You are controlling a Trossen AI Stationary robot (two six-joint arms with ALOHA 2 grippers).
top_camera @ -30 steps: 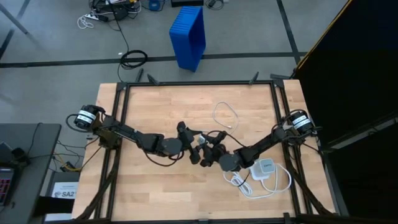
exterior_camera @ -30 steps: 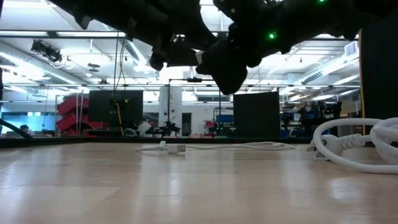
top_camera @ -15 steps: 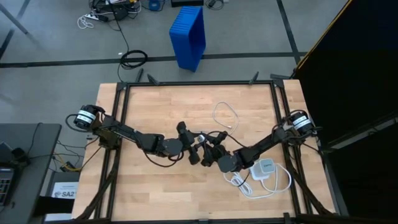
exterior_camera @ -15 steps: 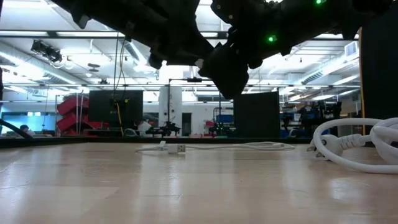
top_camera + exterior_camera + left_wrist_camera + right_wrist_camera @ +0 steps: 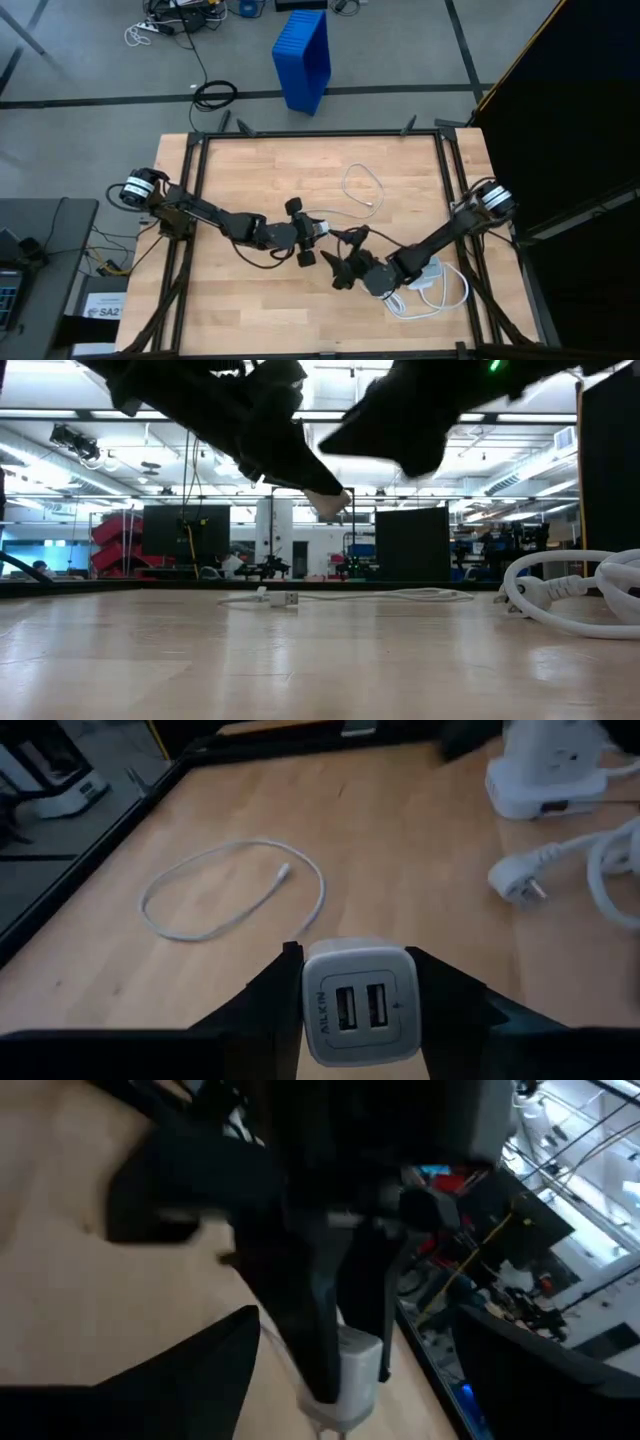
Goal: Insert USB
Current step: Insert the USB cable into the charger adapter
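My left gripper (image 5: 316,228) hangs above the table's middle, shut on a white two-port charger (image 5: 362,1002). The charger shows in the low view (image 5: 331,503) well above the wood. My right gripper (image 5: 346,259) stands open a little nearer and to the right of it, with nothing between its fingers. The USB (image 5: 362,186), a thin white looped cable, lies flat on the table beyond both grippers. Its small plug (image 5: 284,873) rests on the wood, as the low view (image 5: 288,599) also shows. My left gripper pinches the charger's two opposite side walls (image 5: 308,995) between its two fingers, one on each side. The fingers come from the table's left. The face with the two ports (image 5: 362,1008) is turned toward the wrist camera. The charger is lifted clear of the table.
A white socket block (image 5: 428,268) with a thick white coiled cord (image 5: 432,298) and its wall plug (image 5: 518,884) lies near the right front. A dark frame (image 5: 320,134) borders the table. Bare wood stretches on the left side and along the near edge.
My right gripper has opened, let go of the charger and drawn back toward the table's near right. The charger stays in the air in my left gripper alone, which has come down a little and turned.
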